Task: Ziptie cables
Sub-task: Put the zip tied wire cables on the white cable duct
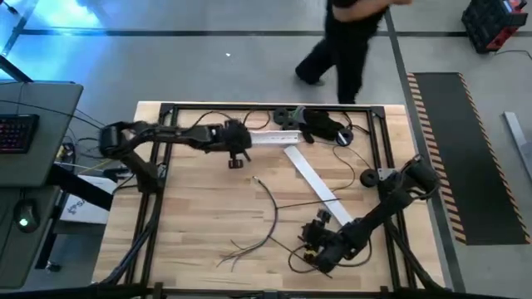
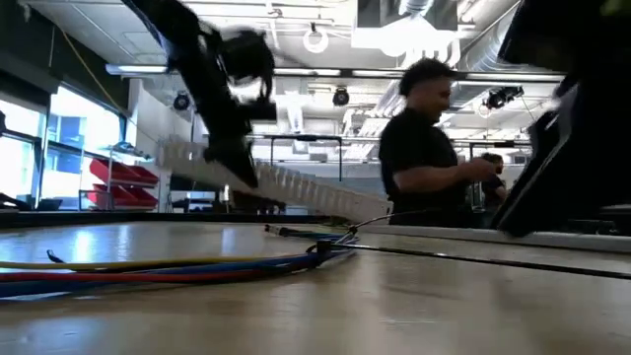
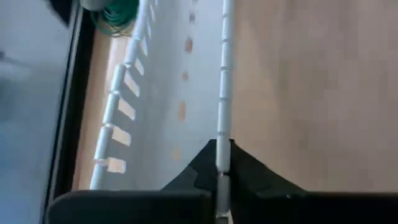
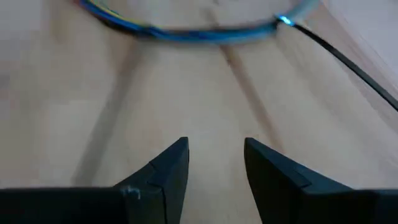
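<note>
L fingers pinching white slotted cable duct, lifted | R fingers apart, empty, low over surface | cables loose mid-surface, near R | black zip ties already on, long tails sticking out

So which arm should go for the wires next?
Probably the right. Its pincer is open and empty, low over the table beside the wires. The left pincer is shut on a white strip near the far edge.
</note>
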Robot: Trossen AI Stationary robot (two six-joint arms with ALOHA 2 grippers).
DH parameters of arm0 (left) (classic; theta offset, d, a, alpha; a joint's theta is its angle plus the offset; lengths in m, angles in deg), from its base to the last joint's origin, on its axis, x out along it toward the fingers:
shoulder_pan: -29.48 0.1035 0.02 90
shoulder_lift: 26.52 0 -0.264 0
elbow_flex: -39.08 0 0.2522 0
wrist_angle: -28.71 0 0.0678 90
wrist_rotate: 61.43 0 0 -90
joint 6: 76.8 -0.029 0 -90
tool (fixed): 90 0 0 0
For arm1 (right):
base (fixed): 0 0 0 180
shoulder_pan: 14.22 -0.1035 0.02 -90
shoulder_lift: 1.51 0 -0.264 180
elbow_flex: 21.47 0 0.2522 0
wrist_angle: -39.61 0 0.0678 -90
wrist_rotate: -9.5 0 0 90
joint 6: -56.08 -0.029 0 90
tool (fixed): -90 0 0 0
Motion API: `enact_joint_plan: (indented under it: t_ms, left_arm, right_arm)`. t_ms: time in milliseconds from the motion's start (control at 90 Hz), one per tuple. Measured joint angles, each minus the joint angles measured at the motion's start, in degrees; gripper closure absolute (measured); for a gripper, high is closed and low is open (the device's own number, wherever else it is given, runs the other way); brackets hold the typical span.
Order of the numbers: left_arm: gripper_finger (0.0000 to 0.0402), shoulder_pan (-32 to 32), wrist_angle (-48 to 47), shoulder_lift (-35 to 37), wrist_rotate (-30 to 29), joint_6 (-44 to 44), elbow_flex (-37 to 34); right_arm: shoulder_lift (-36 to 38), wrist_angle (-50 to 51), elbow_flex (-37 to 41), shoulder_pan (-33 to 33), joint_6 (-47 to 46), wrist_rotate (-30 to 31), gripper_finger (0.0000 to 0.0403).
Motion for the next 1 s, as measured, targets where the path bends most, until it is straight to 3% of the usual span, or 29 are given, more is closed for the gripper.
enact_joint_plan:
  t_ms: [167, 311, 478, 567, 656, 789, 889, 1000]
  left_arm:
    - [0.0401, -13.8, -4.6, 6.0, -2.3, 23.8, -3.7]
    - [0.0401, -25.6, 1.1, 5.8, -7.0, 31.7, -9.1]
    - [0.0401, -32.8, 5.4, 4.4, -15.2, 40.2, -14.0]
    - [0.0401, -34.1, 5.6, 4.5, -21.0, 43.4, -14.6]
    - [0.0401, -34.2, 6.1, 4.5, -24.7, 45.2, -14.6]
    - [0.0402, -33.1, 6.3, 4.6, -26.4, 46.6, -14.6]
    - [0.0402, -32.6, 6.1, 4.3, -24.5, 45.2, -14.6]
    - [0.0402, -31.4, 5.7, 4.3, -23.1, 49.5, -14.6]
  right_arm:
    - [0.7, 0.0, -2.9, -5.8, 1.4, 5.6, 0.0263]
    - [0.7, -0.1, -4.0, -9.7, 0.9, 12.2, 0.0263]
    - [0.7, -0.1, -4.0, -10.4, -2.5, 14.1, 0.0263]
    - [0.6, 0.9, -3.6, -7.5, -2.3, 9.9, 0.0263]
    - [0.5, 0.8, -3.6, -2.6, 5.4, 4.2, 0.0263]
    - [0.5, -0.7, -4.1, 6.9, 25.9, -5.9, 0.0263]
    - [0.5, -3.9, -4.2, 15.3, 42.9, -18.0, 0.0263]
    - [0.6, -8.7, -4.3, 23.9, 61.3, -30.2, 0.0263]
